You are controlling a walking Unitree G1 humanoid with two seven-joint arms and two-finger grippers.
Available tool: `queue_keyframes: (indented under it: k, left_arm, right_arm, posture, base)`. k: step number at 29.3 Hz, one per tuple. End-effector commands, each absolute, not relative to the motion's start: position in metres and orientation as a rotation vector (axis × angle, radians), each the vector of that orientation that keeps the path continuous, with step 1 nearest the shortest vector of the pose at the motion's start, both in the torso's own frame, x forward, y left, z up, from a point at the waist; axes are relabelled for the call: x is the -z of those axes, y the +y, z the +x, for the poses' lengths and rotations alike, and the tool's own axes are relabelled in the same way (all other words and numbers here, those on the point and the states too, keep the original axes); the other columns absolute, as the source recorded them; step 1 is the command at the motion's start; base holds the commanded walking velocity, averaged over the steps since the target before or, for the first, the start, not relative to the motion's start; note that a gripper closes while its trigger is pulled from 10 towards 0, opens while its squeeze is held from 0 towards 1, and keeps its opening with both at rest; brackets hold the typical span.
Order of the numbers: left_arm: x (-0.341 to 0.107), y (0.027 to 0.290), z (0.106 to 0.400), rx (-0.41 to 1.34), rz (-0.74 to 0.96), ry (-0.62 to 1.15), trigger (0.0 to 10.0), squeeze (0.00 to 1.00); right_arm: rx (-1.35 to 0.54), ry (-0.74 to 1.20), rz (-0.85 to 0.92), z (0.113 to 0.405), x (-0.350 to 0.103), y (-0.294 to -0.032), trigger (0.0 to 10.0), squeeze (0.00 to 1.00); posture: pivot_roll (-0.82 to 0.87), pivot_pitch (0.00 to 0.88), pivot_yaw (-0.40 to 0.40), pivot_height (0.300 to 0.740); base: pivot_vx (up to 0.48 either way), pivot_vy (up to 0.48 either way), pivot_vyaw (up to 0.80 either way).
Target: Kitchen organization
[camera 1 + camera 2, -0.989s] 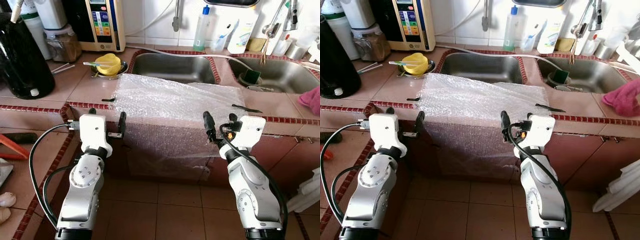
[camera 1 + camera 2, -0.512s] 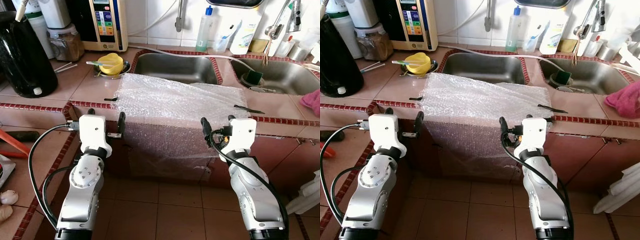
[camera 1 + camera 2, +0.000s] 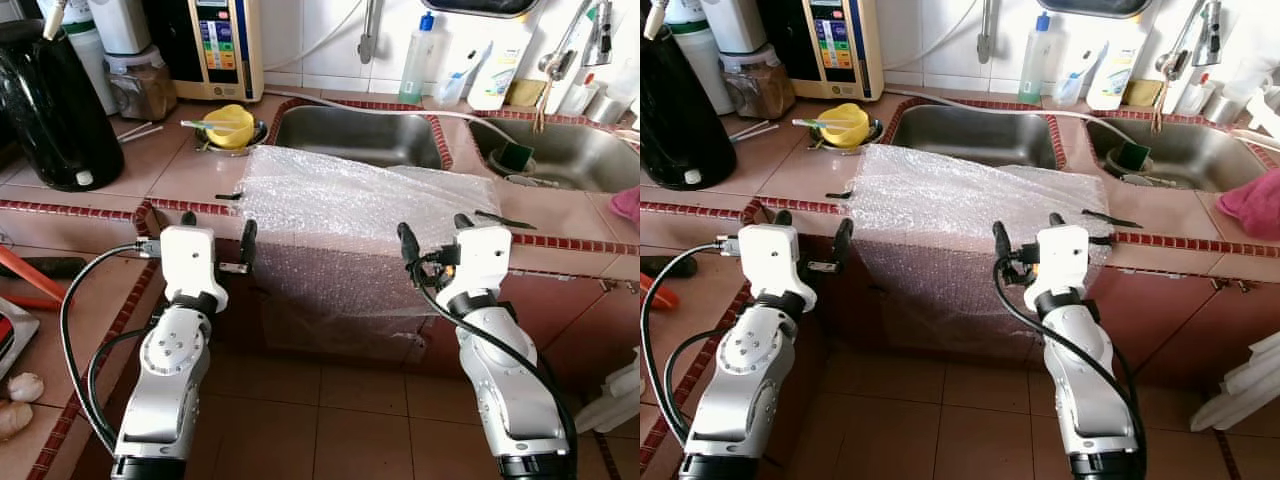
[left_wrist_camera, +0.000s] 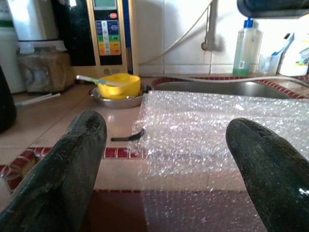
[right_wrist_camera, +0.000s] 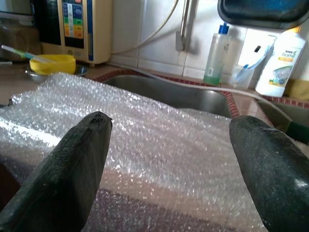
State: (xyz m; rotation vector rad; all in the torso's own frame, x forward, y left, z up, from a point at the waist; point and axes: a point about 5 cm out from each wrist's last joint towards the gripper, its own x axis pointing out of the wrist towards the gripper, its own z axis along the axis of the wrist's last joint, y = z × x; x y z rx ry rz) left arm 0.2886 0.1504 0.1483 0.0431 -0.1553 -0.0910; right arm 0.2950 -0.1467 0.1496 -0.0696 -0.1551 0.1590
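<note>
A sheet of clear bubble wrap (image 3: 350,200) lies on the tiled counter in front of the left sink basin, and its near part hangs down over the counter's front edge. My left gripper (image 3: 218,225) is open at the sheet's left edge, level with the counter's front, with nothing between its fingers (image 4: 77,154). My right gripper (image 3: 433,228) is open near the sheet's right side, pointing at the draped edge. In the right wrist view the bubble wrap (image 5: 159,145) lies beyond the two spread fingers (image 5: 77,159).
A black jug (image 3: 50,110) stands at the counter's left. A yellow bowl (image 3: 232,125) in a steel dish sits behind the sheet, in front of a water purifier (image 3: 218,45). The double sink (image 3: 360,140), bottles (image 3: 417,60) and a pink cloth (image 3: 630,203) lie beyond. Tiled floor is below.
The head view has shifted a little. My right gripper has moved slightly left and up along the sheet's hanging edge. The left gripper holds its place, and both stay open.
</note>
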Motion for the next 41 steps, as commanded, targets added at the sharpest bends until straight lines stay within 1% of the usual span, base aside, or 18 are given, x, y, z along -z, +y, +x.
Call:
queue_keyframes:
  k: [1, 41]
  left_arm:
    - [-0.156, 0.147, 0.29, 0.108, 0.041, -0.189, 10.0, 0.0]
    - [-0.155, 0.147, 0.292, 0.122, 0.053, -0.185, 10.0, 0.0]
  right_arm:
    - [-0.165, -0.193, -0.086, 0.296, -0.158, -0.146, 10.0, 0.0]
    - [-0.236, -0.236, -0.127, 0.299, -0.163, -0.136, 10.0, 0.0]
  posture:
    - [0.1, 0.0, -0.01, 0.74]
    - [0.1, 0.0, -0.011, 0.74]
  base:
    - [0.292, 0.0, 0.0]
    - [0.317, 0.0, 0.0]
